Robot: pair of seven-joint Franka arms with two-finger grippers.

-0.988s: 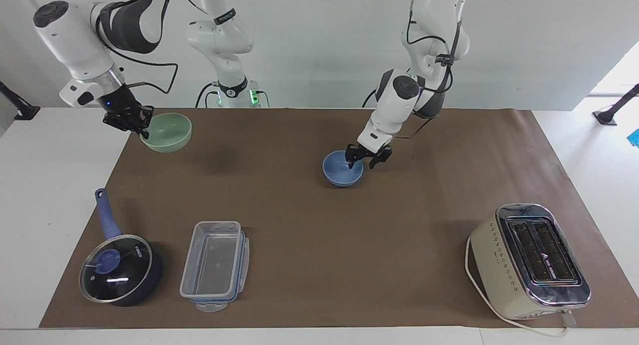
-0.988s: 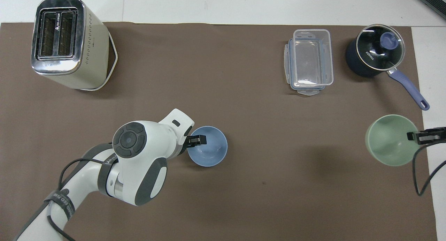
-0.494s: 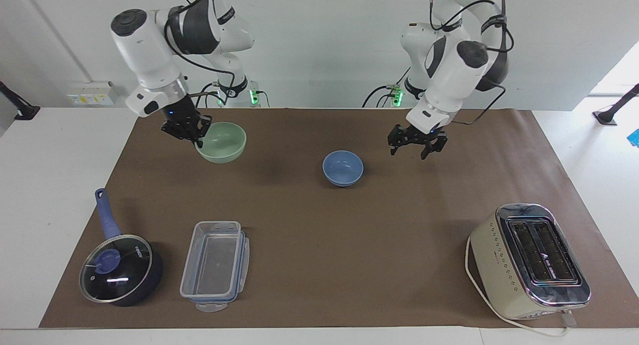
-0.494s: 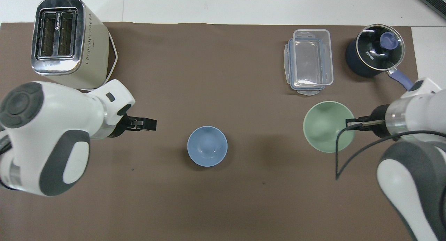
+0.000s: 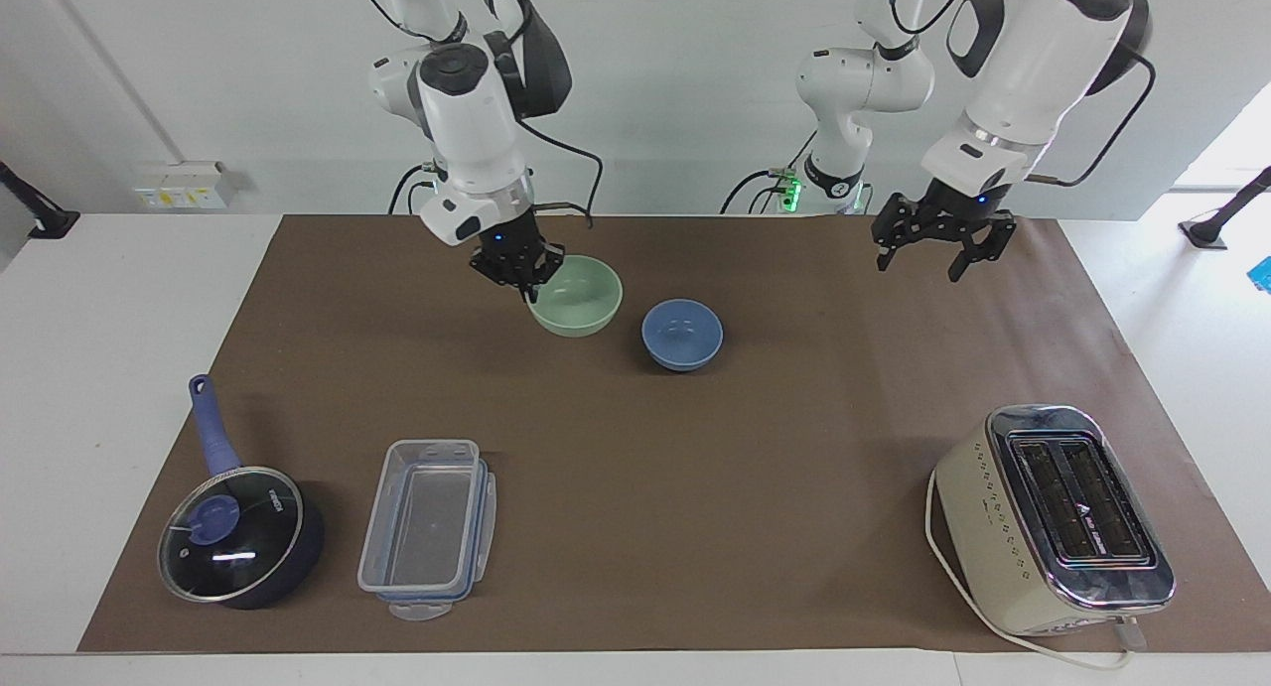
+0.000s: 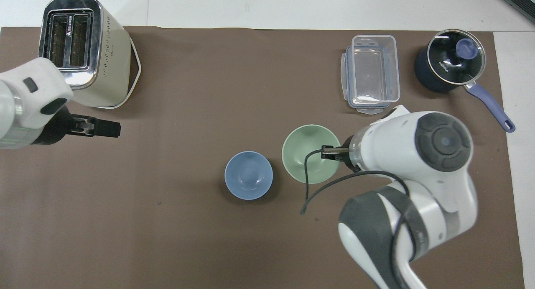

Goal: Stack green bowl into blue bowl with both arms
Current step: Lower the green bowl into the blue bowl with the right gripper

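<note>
The pale green bowl hangs well above the brown mat, close beside the blue bowl, toward the right arm's end. My right gripper is shut on the green bowl's rim, on the side away from the blue bowl. The blue bowl stands alone on the mat near the middle. My left gripper is open and empty, raised over the mat toward the left arm's end. The overhead view shows the green bowl, the blue bowl, the right gripper and the left gripper.
A cream toaster stands far from the robots at the left arm's end. A clear lidded container and a dark-blue lidded saucepan stand far from the robots at the right arm's end.
My right arm carried the green bowl from its end of the table to beside the blue bowl. My left gripper let go of the blue bowl, rose and drew back toward its own end.
</note>
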